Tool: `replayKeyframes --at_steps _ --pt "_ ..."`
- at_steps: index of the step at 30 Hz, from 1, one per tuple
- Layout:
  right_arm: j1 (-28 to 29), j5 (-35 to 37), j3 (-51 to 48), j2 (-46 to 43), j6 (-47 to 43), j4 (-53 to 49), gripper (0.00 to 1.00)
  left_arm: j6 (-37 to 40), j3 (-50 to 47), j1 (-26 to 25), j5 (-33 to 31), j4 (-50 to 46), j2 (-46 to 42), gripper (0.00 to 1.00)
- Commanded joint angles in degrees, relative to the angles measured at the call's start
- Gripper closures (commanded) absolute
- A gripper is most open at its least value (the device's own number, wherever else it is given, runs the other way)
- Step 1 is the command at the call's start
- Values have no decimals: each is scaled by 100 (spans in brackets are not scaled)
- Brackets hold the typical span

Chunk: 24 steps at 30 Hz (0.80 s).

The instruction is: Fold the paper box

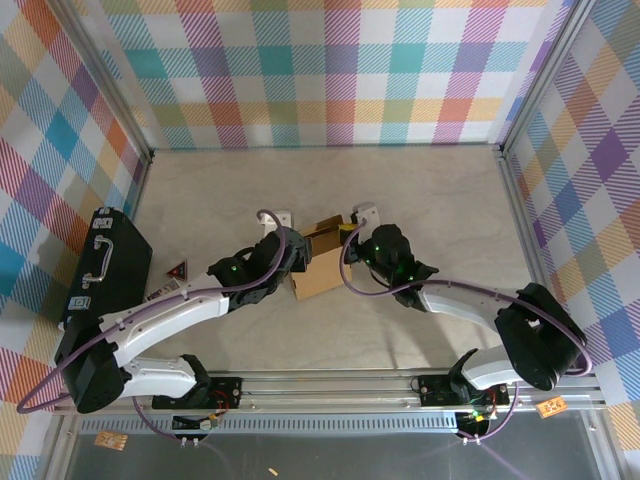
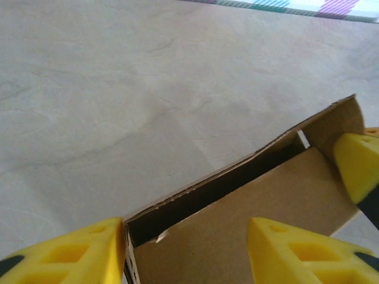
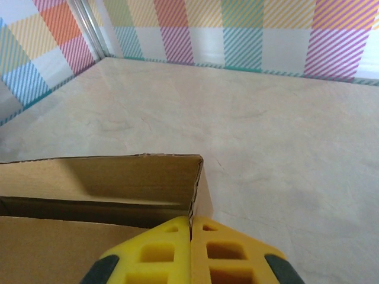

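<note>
while plaid walls [image 1: 330,70] ring pale table [image 1: 420,190], left tool [image 2: 186,231] parted astride paper box [image 1: 320,268], right tool [image 3: 191,231] pinching it

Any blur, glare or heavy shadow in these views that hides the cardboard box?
Top external: even light, sharp, the paper box readable. Left wrist: near yellow fingers soft, the box's inside in dark shadow. Right wrist: the right hand, shut on the box, slightly soft; faint sheen on the table.
</note>
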Motion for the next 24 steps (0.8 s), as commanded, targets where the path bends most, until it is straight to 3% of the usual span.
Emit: replayKeyframes --at_steps 1,24 --pt "320 -866 -145 -3 -122 1062 99 82 50 -228 629 663 -223 39" --pt "356 -729 -626 -3 -249 1426 98 -283 -503 67 1052 268 -1268 15"
